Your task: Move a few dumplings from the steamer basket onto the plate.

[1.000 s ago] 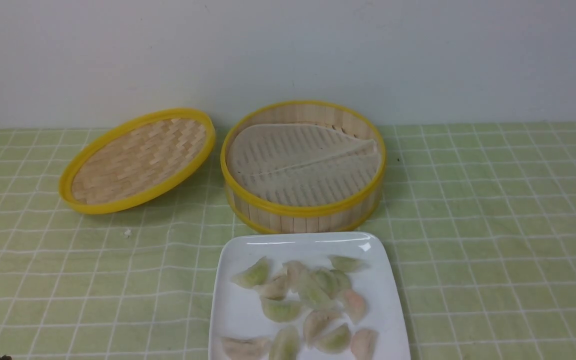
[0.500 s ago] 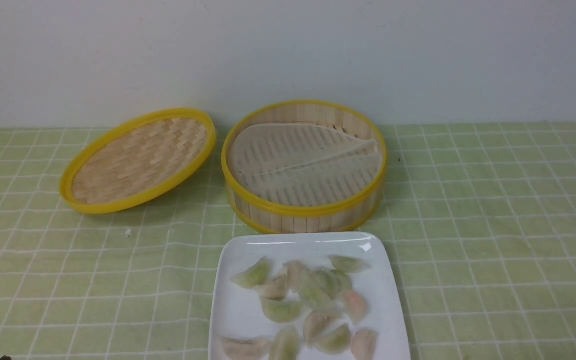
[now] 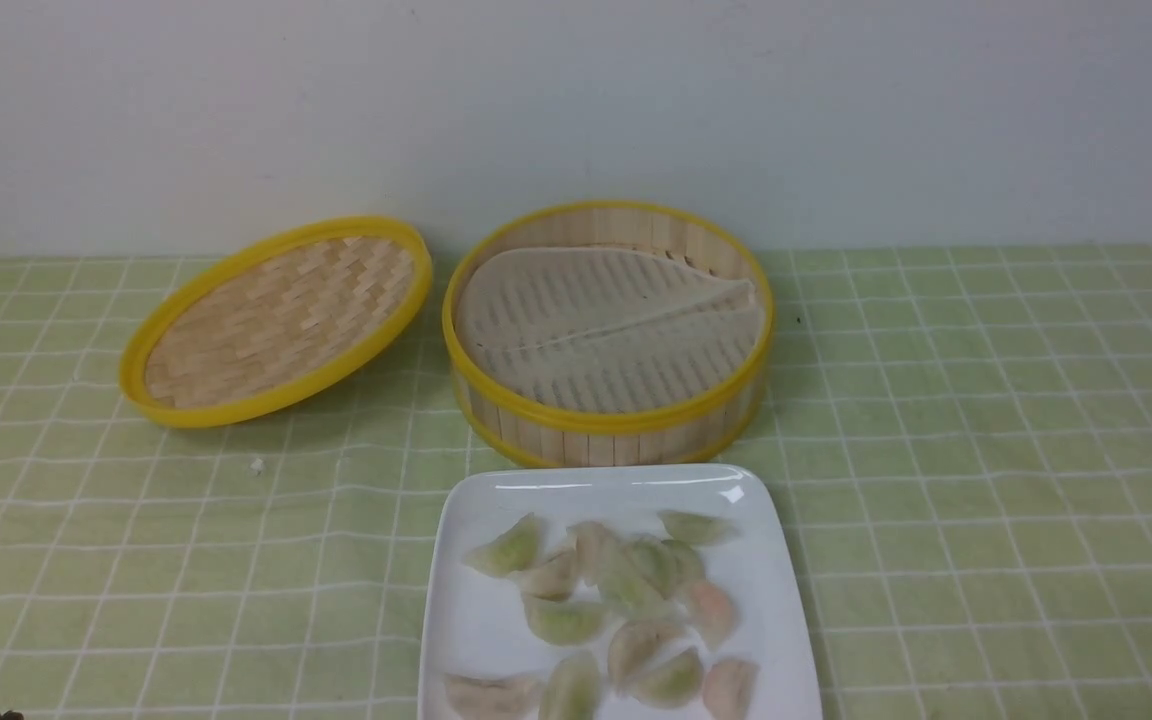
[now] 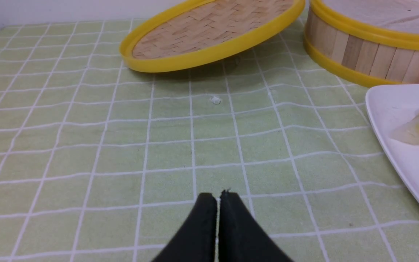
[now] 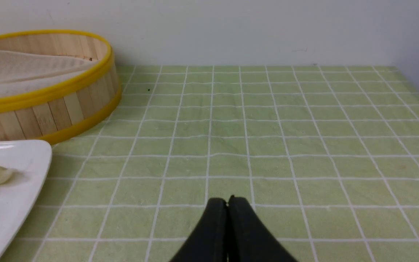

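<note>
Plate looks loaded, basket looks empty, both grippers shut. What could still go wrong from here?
1. The dumplings lie piled and touching on the plate; any further pick could drag a neighbour along.
2. The plate sits close to the steamer basket, so a nudge to either could shift the other.
3. The lid is tilted, one edge propped against the basket; a bump could drop it flat.

The left gripper and right gripper are shut, holding nothing.

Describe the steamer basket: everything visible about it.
The steamer basket is round, with upright bamboo-slat walls and yellow rims top and bottom. It stands upright on the green checked cloth, just beyond the plate. Inside lies only a pale ridged liner sheet, creased across; no dumplings show in it.
</note>
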`<state>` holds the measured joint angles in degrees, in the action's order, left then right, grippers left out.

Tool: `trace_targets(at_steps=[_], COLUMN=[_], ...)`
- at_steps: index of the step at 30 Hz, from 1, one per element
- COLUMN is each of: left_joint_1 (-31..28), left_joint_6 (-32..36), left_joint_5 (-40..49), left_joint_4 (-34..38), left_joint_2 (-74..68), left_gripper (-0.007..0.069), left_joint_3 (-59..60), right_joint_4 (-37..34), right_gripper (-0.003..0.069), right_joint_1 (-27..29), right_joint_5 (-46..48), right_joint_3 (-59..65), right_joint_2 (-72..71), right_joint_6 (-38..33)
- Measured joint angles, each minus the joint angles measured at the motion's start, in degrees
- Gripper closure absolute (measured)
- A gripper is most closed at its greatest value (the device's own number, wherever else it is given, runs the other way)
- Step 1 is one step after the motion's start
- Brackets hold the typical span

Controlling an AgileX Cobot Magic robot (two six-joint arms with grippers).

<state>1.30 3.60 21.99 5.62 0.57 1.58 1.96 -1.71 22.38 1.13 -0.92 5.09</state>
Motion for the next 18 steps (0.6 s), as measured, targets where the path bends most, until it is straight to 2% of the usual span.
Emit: trace_targets(at_steps=[18], left_joint_1=[0.0], left_joint_6=[0.0], left_joint_5=[0.0], left_joint_4=[-0.1], left_joint_2=[0.0], left_gripper=[0.0631], left_joint_3=[0.0], right_joint_4=[0.0], right_gripper=[0.0673], right_joint_1=[0.0], right_joint_5=[0.0], right_joint_3=[0.0], right_joint_2=[0.0], right_joint_6=[0.4])
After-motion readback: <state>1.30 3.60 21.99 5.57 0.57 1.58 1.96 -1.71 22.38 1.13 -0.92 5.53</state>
